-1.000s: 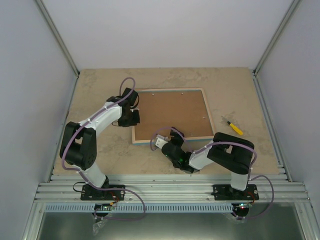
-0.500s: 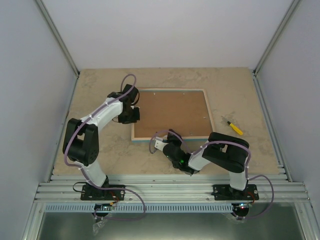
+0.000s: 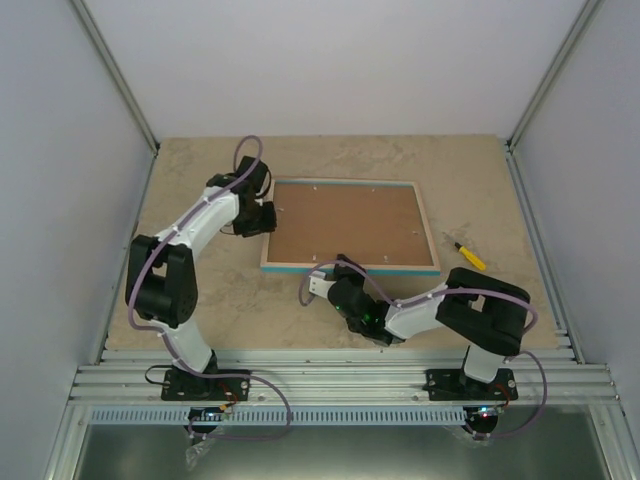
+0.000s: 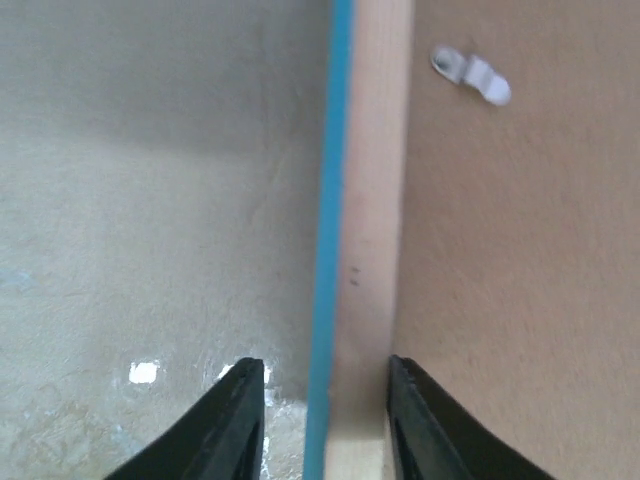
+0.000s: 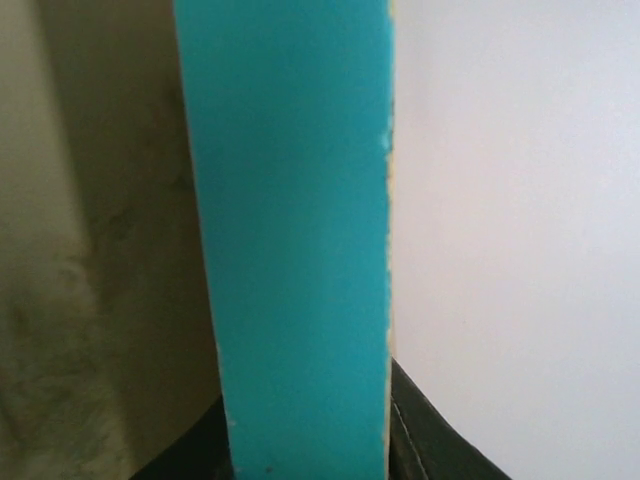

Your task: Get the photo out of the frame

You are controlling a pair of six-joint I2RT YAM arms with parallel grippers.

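The frame (image 3: 350, 262) lies back-up at mid table, its near rail raised so the turquoise front shows along it. A brown backing board (image 3: 345, 222) fills its back. My right gripper (image 3: 345, 270) is shut on that near rail; in the right wrist view the turquoise rail (image 5: 290, 230) runs between the black fingers (image 5: 425, 440), with a pale wall behind it. My left gripper (image 3: 262, 215) is open astride the left rim (image 4: 370, 250); its left fingertip (image 4: 240, 400) stands clear of the turquoise edge. The photo is hidden.
A small white turn clip (image 4: 470, 76) sits on the backing board near the left rim. A yellow-handled tool (image 3: 467, 255) lies on the table (image 3: 200, 180) right of the frame. Grey walls enclose the table on three sides.
The right gripper has closed on the frame's near rail and tipped it up, showing the turquoise front. The left gripper has moved toward the far left corner and its jaws have parted slightly.
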